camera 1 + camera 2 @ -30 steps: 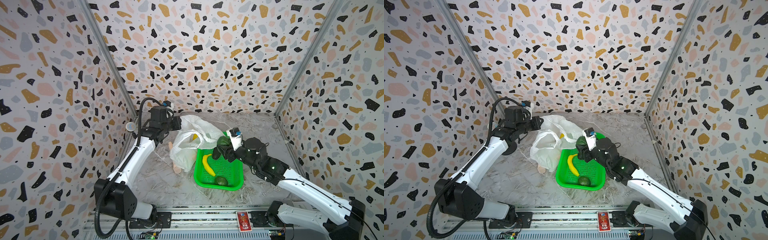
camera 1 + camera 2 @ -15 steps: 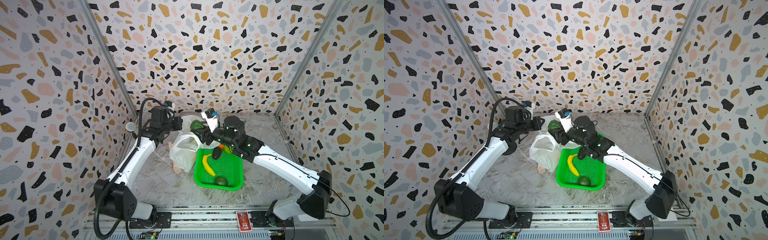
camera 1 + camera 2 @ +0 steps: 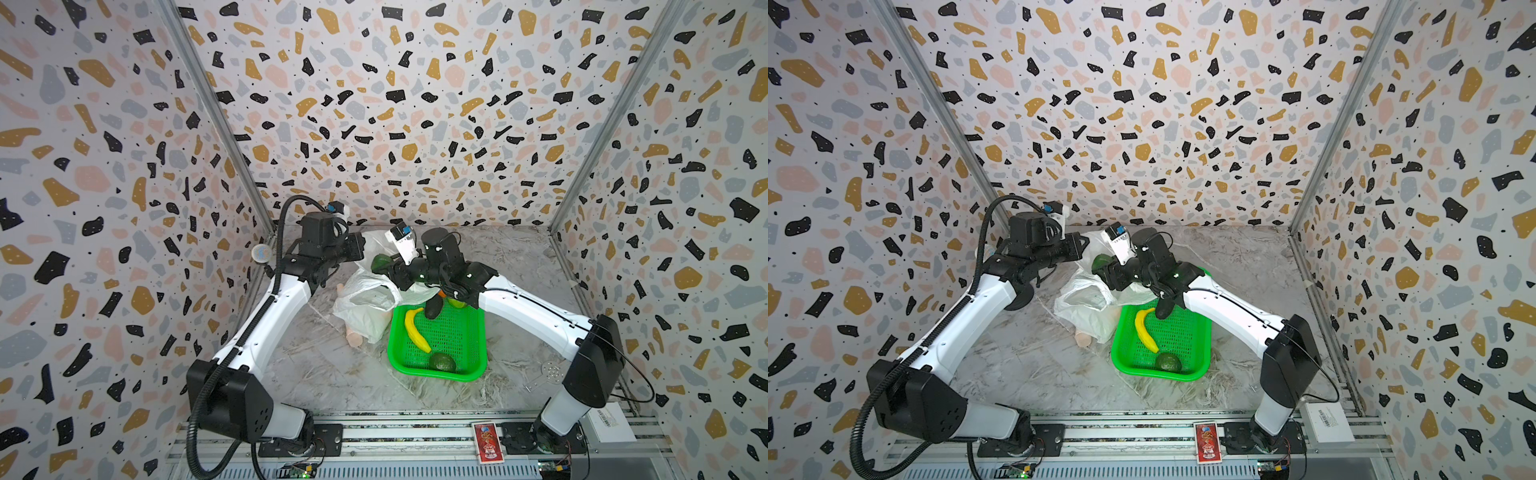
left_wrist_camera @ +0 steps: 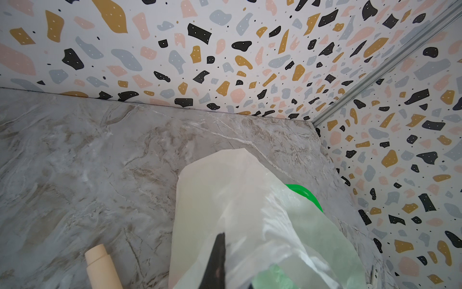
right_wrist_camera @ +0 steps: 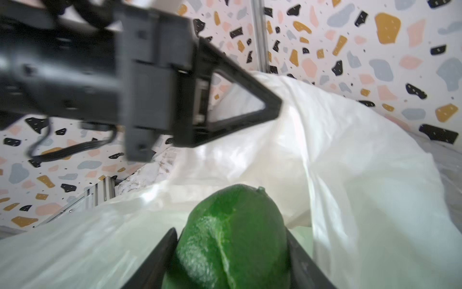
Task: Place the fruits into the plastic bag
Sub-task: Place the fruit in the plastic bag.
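The translucent white plastic bag (image 3: 368, 297) (image 3: 1088, 299) lies left of the green basket. My left gripper (image 3: 360, 246) (image 3: 1083, 245) is shut on the bag's upper edge and holds it up; one black finger (image 4: 218, 252) shows through the film (image 4: 250, 200). My right gripper (image 3: 384, 268) (image 3: 1105, 268) (image 5: 230, 231) is shut on a green avocado (image 3: 379, 261) (image 3: 1099, 262) (image 5: 237, 250), held over the bag's mouth (image 5: 350, 162). In the basket lie a yellow banana (image 3: 415, 330) (image 3: 1145, 330), a dark avocado (image 3: 441, 361) (image 3: 1168, 361) and another dark fruit (image 3: 434, 307) partly under my right arm.
The green mesh basket (image 3: 476, 365) (image 3: 1202, 365) stands at centre right. A beige wooden stick (image 3: 355, 338) (image 3: 1082, 340) (image 4: 100, 265) lies partly under the bag. Patterned walls close off the left, back and right. My left gripper's frame (image 5: 237, 107) hangs close above the held avocado.
My right arm has swung from above the basket up and to the back left, carrying the avocado to the bag's mouth. The left arm has held still with the bag.
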Controlling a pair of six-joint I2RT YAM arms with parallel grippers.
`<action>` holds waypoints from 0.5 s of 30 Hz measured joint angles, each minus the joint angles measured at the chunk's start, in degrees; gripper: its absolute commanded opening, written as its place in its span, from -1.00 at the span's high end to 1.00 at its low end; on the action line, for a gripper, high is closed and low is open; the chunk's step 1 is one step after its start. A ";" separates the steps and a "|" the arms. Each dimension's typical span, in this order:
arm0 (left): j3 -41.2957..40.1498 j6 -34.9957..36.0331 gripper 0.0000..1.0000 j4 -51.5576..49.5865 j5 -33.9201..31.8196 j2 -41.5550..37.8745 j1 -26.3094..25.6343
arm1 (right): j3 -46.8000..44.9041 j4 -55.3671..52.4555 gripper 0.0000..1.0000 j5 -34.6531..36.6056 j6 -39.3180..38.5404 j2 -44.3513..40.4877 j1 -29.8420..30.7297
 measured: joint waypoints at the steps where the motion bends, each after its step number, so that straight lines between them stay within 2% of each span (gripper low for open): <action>1: 0.00 0.00 1.00 -0.02 0.02 0.00 0.00 | 1.20 -0.57 0.02 -0.09 0.33 1.29 -0.76; 4: 0.00 0.00 1.00 0.00 0.13 0.00 0.00 | 5.60 -3.37 -0.27 0.33 0.44 4.98 -2.38; 7: 0.00 0.00 1.00 -0.02 0.17 0.00 0.00 | 9.77 -6.43 -0.46 1.42 0.37 7.74 -2.32; 15: 0.00 0.02 1.00 0.00 0.17 0.00 0.00 | 17.31 -14.60 -0.63 8.09 -0.66 10.56 -2.54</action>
